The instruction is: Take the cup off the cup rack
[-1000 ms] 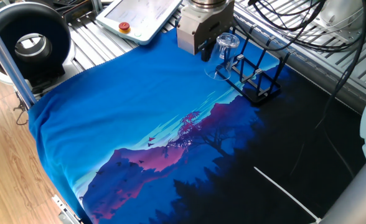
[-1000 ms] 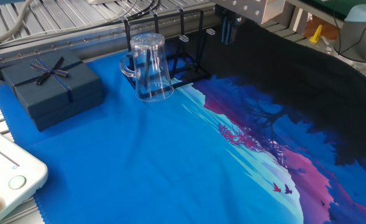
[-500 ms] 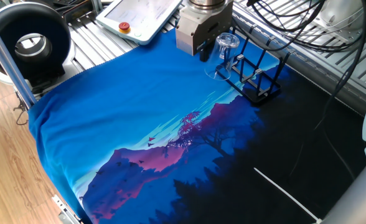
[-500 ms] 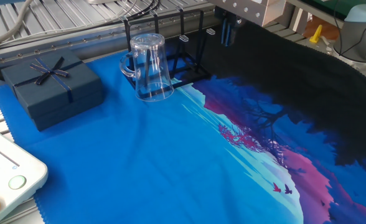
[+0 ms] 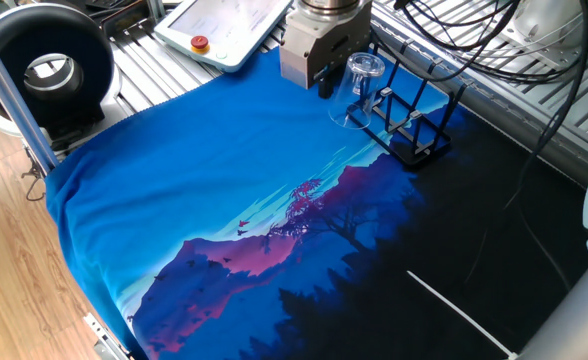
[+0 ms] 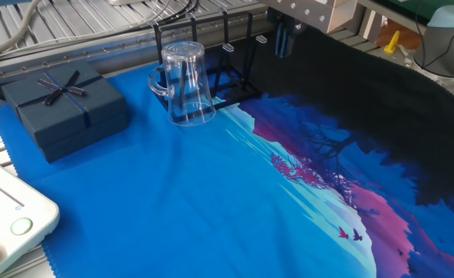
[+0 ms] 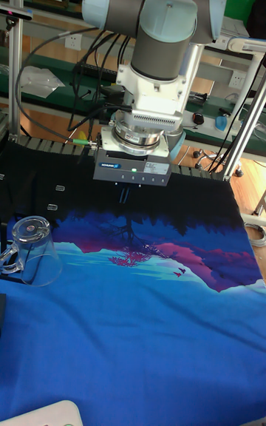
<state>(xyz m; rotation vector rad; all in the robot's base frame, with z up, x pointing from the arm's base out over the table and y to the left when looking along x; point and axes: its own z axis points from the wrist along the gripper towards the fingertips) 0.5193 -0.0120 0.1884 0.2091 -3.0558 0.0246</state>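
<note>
The cup (image 6: 185, 83) is a clear glass mug, upside down at the near end of the cup rack (image 6: 231, 66), with its handle toward the navy box. In one fixed view the cup (image 5: 358, 90) leans slightly against the black rack (image 5: 414, 128). My gripper (image 6: 283, 40) hangs above the dark part of the cloth, beyond the far end of the rack and apart from the cup. Its fingers look pressed together with nothing between them. The tall fixed view shows the gripper (image 7: 123, 194) well to the right of the cup (image 7: 33, 248).
A navy gift box (image 6: 63, 108) with a bow sits left of the cup. A white pendant with a red button (image 5: 219, 30) lies at the table's back edge. A black round fan (image 5: 49, 70) stands off the table's corner. Cables (image 5: 494, 45) hang behind the rack.
The gripper has crept a little to the left in one fixed view. The cup and rack have not moved.
</note>
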